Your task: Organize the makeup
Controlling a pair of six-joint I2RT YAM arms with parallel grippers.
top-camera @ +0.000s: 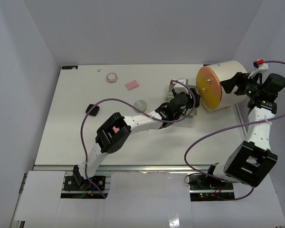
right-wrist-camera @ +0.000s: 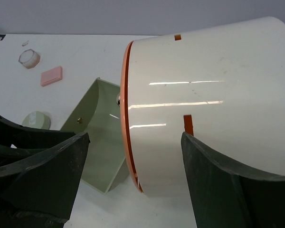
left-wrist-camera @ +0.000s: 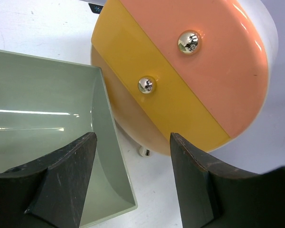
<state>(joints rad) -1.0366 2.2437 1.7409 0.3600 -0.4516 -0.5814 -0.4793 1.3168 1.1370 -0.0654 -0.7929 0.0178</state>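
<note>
The makeup lies loose on the left of the table: a round pink-rimmed jar (top-camera: pixel 112 77), a pink rectangular pad (top-camera: pixel 132 85), a grey-green compact (top-camera: pixel 141 104) and a black compact (top-camera: pixel 92 109). The right wrist view also catches the jar (right-wrist-camera: pixel 29 58), the pad (right-wrist-camera: pixel 52 76) and the grey-green compact (right-wrist-camera: pixel 36 119). My left gripper (top-camera: pixel 189 99) hangs open and empty (left-wrist-camera: pixel 133 137) between a pale green drawer (left-wrist-camera: pixel 107 133) and the drum case's orange front (left-wrist-camera: pixel 190 71). Over the cream drum (right-wrist-camera: pixel 204 118) my right gripper (top-camera: pixel 231 85) is open (right-wrist-camera: pixel 134 135), holding nothing.
The cream drum case (top-camera: pixel 228 76) lies on its side at the back right, with two metal knobs (left-wrist-camera: pixel 146 84) on its front. The green drawer (top-camera: pixel 179 84) sits just left of it. Purple cables loop over the table's middle. Grey walls enclose the table.
</note>
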